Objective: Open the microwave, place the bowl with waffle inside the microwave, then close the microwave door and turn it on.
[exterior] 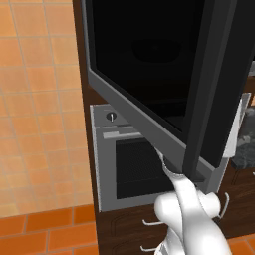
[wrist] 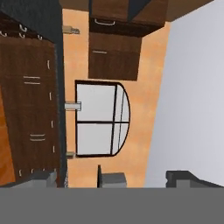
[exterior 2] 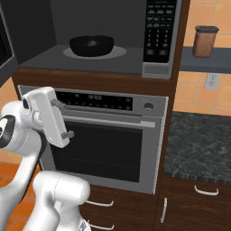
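Observation:
The microwave (exterior 2: 157,34) stands open above the silver oven. The dark bowl (exterior 2: 91,45) sits inside it on the round turntable; I cannot make out the waffle in it. The microwave door (exterior: 149,74) is swung out wide toward the left base camera, its dark bar handle (exterior: 209,89) on the right side. My gripper (exterior 2: 66,119) hangs open and empty at the left of the oven front, below the microwave cavity and apart from the bowl. In the hand view the fingertips (wrist: 110,179) stand apart with nothing between them, facing a far window and cabinets.
The silver oven (exterior 2: 103,144) with its display strip and knob sits directly under the microwave. A dark stone counter (exterior 2: 198,144) lies to the right, over brown drawers. A brown canister (exterior 2: 205,41) stands on a shelf at upper right. My arm passes under the open door.

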